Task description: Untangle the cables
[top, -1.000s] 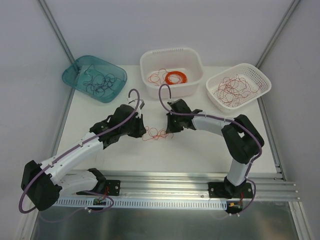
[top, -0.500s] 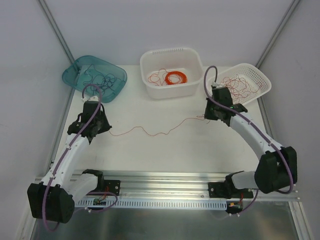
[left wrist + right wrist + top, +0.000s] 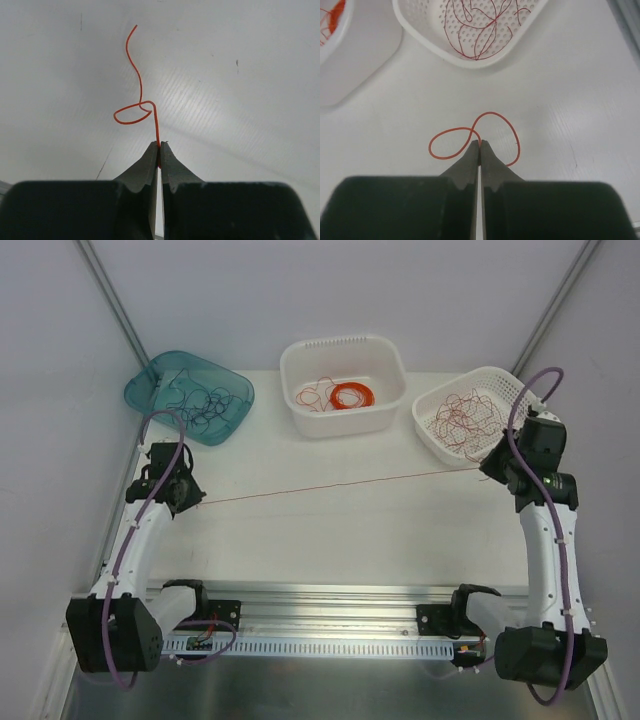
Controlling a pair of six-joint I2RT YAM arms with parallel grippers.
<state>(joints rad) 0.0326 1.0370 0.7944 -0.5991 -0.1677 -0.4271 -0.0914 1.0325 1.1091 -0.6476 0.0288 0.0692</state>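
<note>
One orange-red cable (image 3: 340, 484) runs dead straight and taut across the table (image 3: 350, 540), left to right, climbing a touch toward the right end. The left pincer (image 3: 197, 502) sits near the table's left edge, jaws pressed together on one end of the cable (the wrist view shows the tips clamped right on it, a short free tail curling into a small loop beyond them). Over on the far right, the right pincer (image 3: 487, 468) is likewise squeezed tight on the other end, just in front of the basket (image 3: 452, 390), and the tail there throws two loops beside the tips. Along the back: a teal tray (image 3: 130, 392) at left with black strands (image 3: 200, 405) inside, a tub (image 3: 340, 422) in the middle holding an orange coil (image 3: 351, 395) and a few loose red strands (image 3: 315, 395), and that perforated basket with a heap of dark red strands (image 3: 462, 420).
</note>
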